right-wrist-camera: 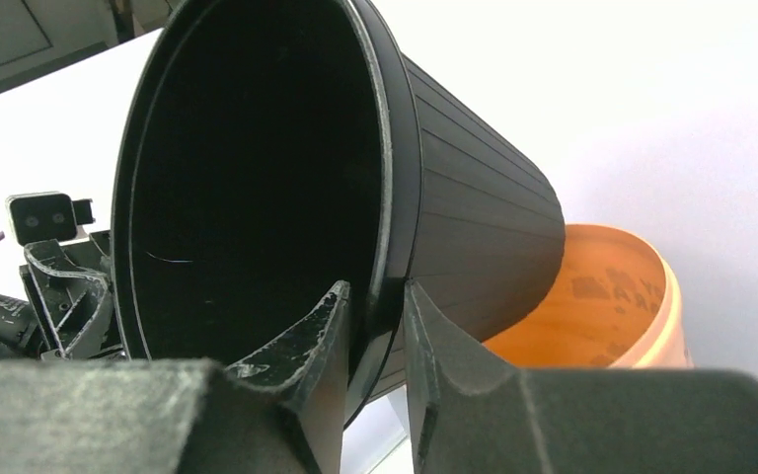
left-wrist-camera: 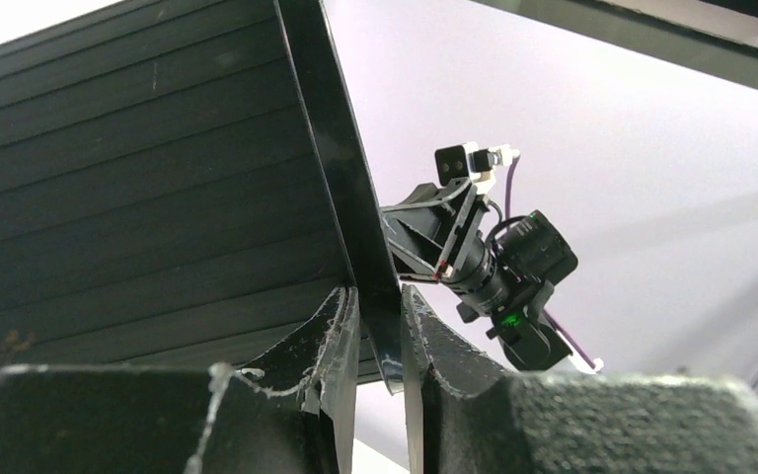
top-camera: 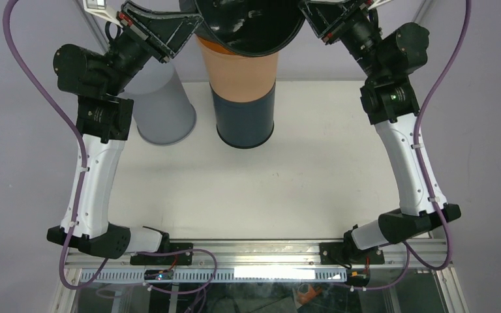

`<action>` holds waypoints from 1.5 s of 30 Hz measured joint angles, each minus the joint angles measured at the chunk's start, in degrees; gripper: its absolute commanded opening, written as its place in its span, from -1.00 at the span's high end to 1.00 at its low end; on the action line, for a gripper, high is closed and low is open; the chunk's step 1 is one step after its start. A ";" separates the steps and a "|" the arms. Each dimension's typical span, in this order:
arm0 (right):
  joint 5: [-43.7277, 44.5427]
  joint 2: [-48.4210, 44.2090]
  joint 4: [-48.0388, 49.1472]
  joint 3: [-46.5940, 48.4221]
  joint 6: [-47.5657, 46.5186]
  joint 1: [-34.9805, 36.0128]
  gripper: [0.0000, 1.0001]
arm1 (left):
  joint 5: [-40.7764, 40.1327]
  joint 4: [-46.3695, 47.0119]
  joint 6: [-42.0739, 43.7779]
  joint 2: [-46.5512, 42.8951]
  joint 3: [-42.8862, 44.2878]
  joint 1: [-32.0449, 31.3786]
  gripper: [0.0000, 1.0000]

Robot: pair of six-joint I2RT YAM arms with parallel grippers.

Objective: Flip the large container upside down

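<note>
The large container (top-camera: 248, 26), black ribbed plastic, round and tapered with a glossy rim, hangs tilted above the bench (top-camera: 267, 195); left gripper (left-wrist-camera: 379, 321) and right gripper (right-wrist-camera: 375, 316) jaws each pinch its rim; a smooth orange tub (right-wrist-camera: 602, 296) stands beneath.

We see a white table (top-camera: 287, 195) lit evenly, with only soft shadows on its top, and a pale lilac-grey backdrop (top-camera: 489, 78) on either side and behind it. Along the near edge we note an aluminium rail (top-camera: 267, 248) with a slotted cable duct (top-camera: 117, 276) just below it. A dark overhead beam (left-wrist-camera: 651, 39) shows in the left wrist view.
</note>
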 measured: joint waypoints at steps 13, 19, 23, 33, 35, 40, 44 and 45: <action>4.85 -4.61 2.71 -10.12 -1.25 1.51 0.37 | 1.70 6.95 -0.20 -2.54 -8.90 -0.70 1.00; 6.08 -3.91 0.72 -9.09 -1.31 2.25 0.07 | 2.43 8.09 -0.28 -2.95 -10.23 -0.70 1.00; 7.13 -2.64 -3.08 -7.41 -1.79 3.32 0.31 | 3.41 8.83 -0.44 -3.02 -11.26 -0.76 1.00; 10.56 2.40 -13.05 -2.62 -1.92 4.35 1.00 | 7.02 11.41 -1.09 -4.07 -14.10 -1.86 1.00; 11.06 2.40 -13.51 -2.62 -1.90 4.61 1.00 | 7.41 11.91 -1.22 -4.07 -14.23 -1.86 1.00; 12.83 -0.55 -10.93 -7.02 -1.92 4.87 1.00 | 7.96 12.07 -1.40 -3.96 -14.23 -1.86 0.41; 15.63 -6.38 -4.92 -15.39 -1.75 4.98 1.00 | 9.35 12.33 -1.25 -3.76 -14.23 -1.86 -0.15; 16.55 -8.04 -3.06 -17.79 -1.49 4.98 1.00 | 9.81 12.28 -1.09 -3.74 -14.16 -1.86 -0.28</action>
